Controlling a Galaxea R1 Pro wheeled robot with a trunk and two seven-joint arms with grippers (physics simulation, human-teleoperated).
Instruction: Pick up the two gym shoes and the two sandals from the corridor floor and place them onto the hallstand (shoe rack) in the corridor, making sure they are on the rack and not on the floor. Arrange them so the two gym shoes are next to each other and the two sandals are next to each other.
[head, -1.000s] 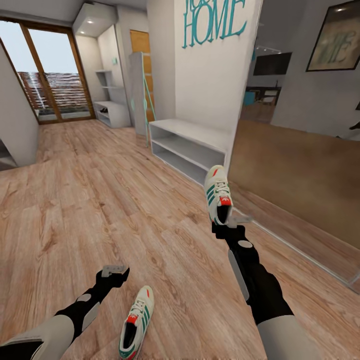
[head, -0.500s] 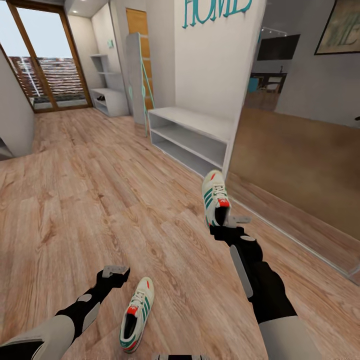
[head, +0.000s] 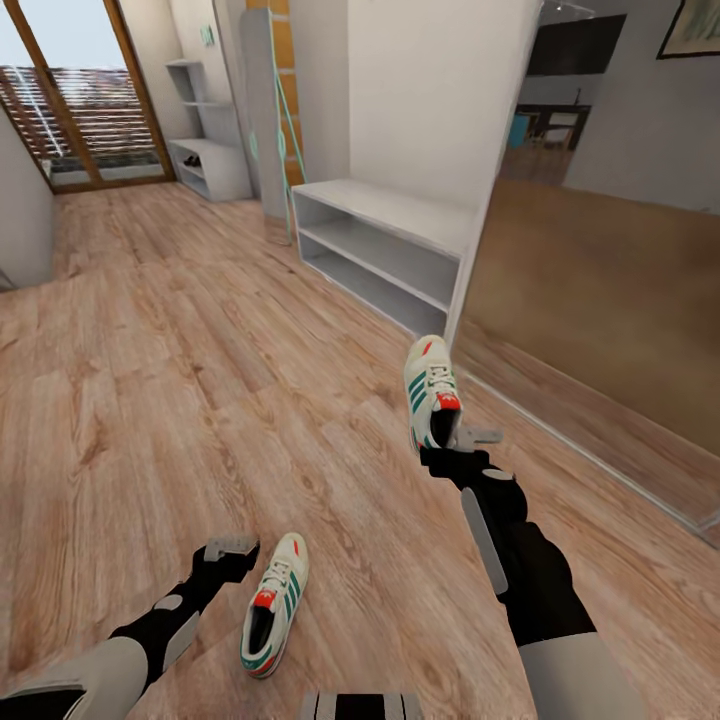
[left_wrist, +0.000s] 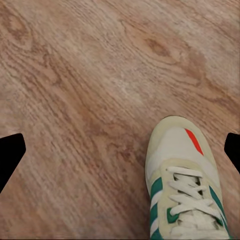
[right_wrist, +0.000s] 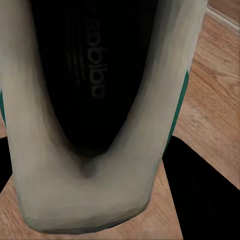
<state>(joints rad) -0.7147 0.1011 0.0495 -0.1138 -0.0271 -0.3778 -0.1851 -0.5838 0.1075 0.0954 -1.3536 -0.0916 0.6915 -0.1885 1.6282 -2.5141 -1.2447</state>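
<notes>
One shoe lifted, one on the floor
Right gripper (head: 452, 447) clamps a shoe (head: 432, 390) near the bench (head: 400, 215); left gripper (head: 232, 548), spread wide, hovers beside the second shoe (head: 273, 616) on open floor (head: 180, 380).

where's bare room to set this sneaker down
The low white bench by the wall looks bare on top and on both shelves. The wood floor left of it is open. The other sneaker lies beside the left pincer.

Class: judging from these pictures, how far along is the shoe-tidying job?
Done: nothing is on the hallstand yet. In hand: the right gripper has its jaws shut on one gym shoe at the heel. Left: the other gym shoe lies on the corridor floor beside the open left gripper; the sandals remain.
</notes>
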